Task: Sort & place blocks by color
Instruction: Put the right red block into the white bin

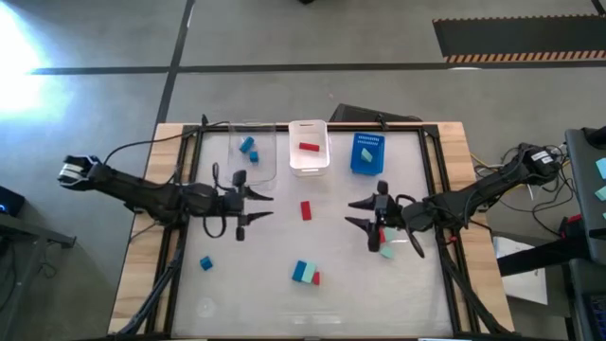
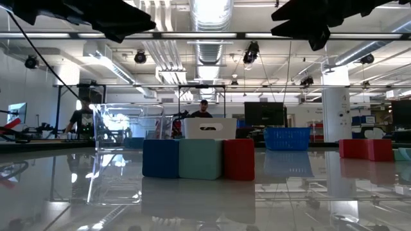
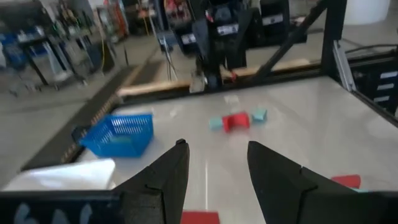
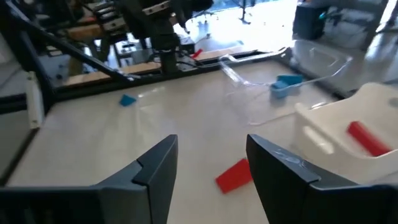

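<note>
My left gripper (image 1: pixel 261 206) hovers open above the table left of a red bar (image 1: pixel 306 210). My right gripper (image 1: pixel 356 213) hovers open to that bar's right. The bar lies flat between them, also seen past my right fingers (image 4: pixel 234 175). A blue, teal and red cluster (image 1: pixel 305 274) sits near the front edge, close in the low view (image 2: pixel 200 159). A blue cube (image 1: pixel 205 263) lies front left. Teal and red blocks (image 1: pixel 384 242) lie under my right arm. Two blue blocks (image 1: pixel 249 150) rest in the clear bin, a red one (image 1: pixel 309 147) in the white bin, a teal one (image 1: pixel 368 152) in the blue basket.
The clear bin (image 1: pixel 254 152), white bin (image 1: pixel 309 159) and blue basket (image 1: pixel 360 163) stand in a row along the far side. A dark frame (image 1: pixel 436 189) rims the table. People stand in the room beyond (image 2: pixel 203 109). Bare tabletop lies between the arms and the front cluster.
</note>
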